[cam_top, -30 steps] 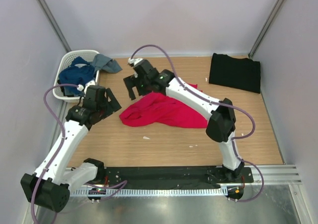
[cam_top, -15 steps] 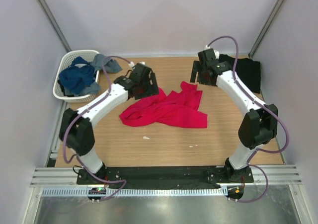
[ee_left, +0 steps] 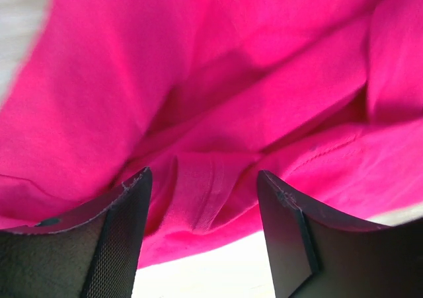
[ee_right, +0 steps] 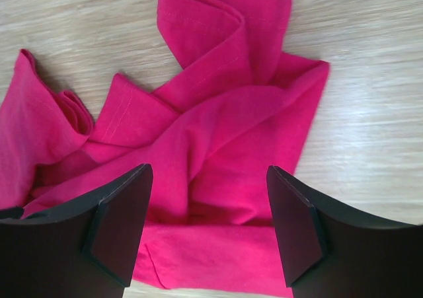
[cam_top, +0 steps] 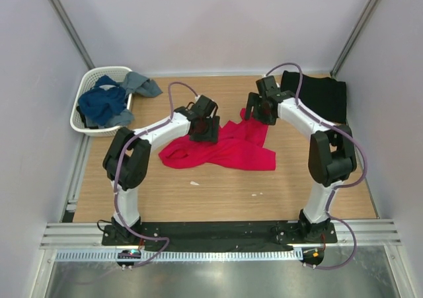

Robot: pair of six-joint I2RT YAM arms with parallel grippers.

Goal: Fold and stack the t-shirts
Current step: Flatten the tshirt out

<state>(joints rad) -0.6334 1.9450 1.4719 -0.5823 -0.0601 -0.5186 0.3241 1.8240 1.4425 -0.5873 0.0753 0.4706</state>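
Note:
The crimson red t-shirt (cam_top: 231, 146) lies crumpled in the middle of the wooden table. The black t-shirt (cam_top: 316, 95) lies folded at the back right. My left gripper (cam_top: 203, 127) is open and low over the red shirt's middle; in the left wrist view its jaws (ee_left: 205, 225) straddle a fold of red cloth (ee_left: 198, 113) without holding it. My right gripper (cam_top: 256, 110) is open above the shirt's back right corner; the right wrist view shows red folds (ee_right: 218, 133) between the spread fingers (ee_right: 208, 225).
A white lattice basket (cam_top: 90, 85) at the back left holds blue cloth (cam_top: 102, 103), with a grey-blue piece (cam_top: 142, 84) hanging over its rim onto the table. Bare wood (cam_top: 218, 189) lies in front of the red shirt. Grey walls enclose the table.
The left arm has swung from near the basket to the red shirt's middle. The right arm went from the shirt to the back right, then came back to its right corner.

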